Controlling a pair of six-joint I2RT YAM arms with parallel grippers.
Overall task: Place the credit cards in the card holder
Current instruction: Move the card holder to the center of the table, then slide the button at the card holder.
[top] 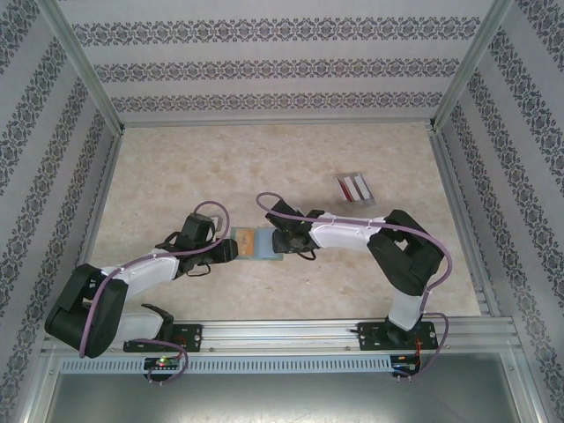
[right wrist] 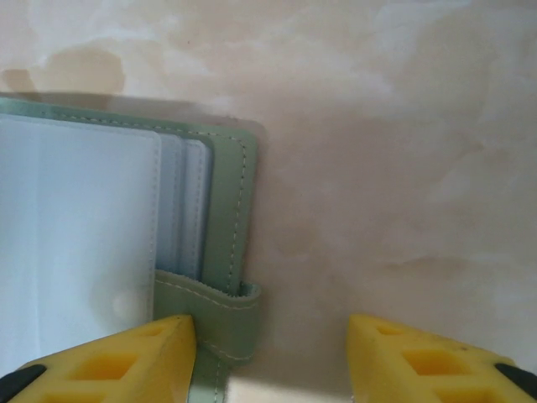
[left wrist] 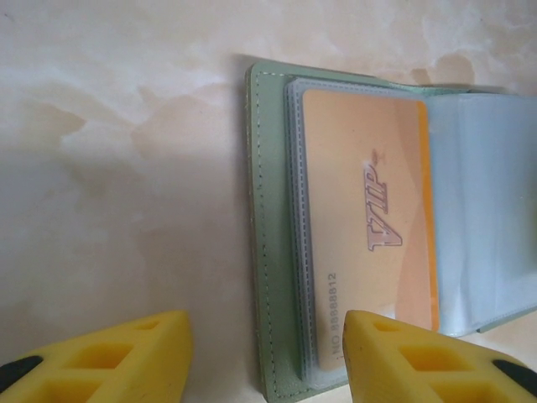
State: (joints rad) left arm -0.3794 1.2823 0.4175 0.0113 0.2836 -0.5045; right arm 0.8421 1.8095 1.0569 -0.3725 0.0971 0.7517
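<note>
Orange plastic shows through a clear pocket: one orange card [left wrist: 369,210] with "VIP" on it is already inside the card holder [left wrist: 270,218]. The pale green holder lies open and flat on the table [top: 220,167], in the middle of the top view, between your two arms. So I think part of the job is done, but not all of it. A few credit cards [top: 350,188], red and white, lie in the clear tray [top: 370,194] to the upper right of the card holder, well apart from it. They have to go in too. The clear pockets on the right half of the holder look empty. Both arms reach in low toward the middle, one from each side, with bent elbows and wrists pointing at each other. Your left gripper [left wrist: 267,348] has its yellow fingers spread wide at the bottom of the left wrist view, one on each side of the holder's left edge. It holds nothing. Your right gripper [right wrist: 268,340] is spread wide as well and holds nothing. One of its fingers is right beside the green tab [right wrist: 214,315] at the holder's right edge, and the other is over bare table. I cannot tell if any finger presses down on the holder.
</note>
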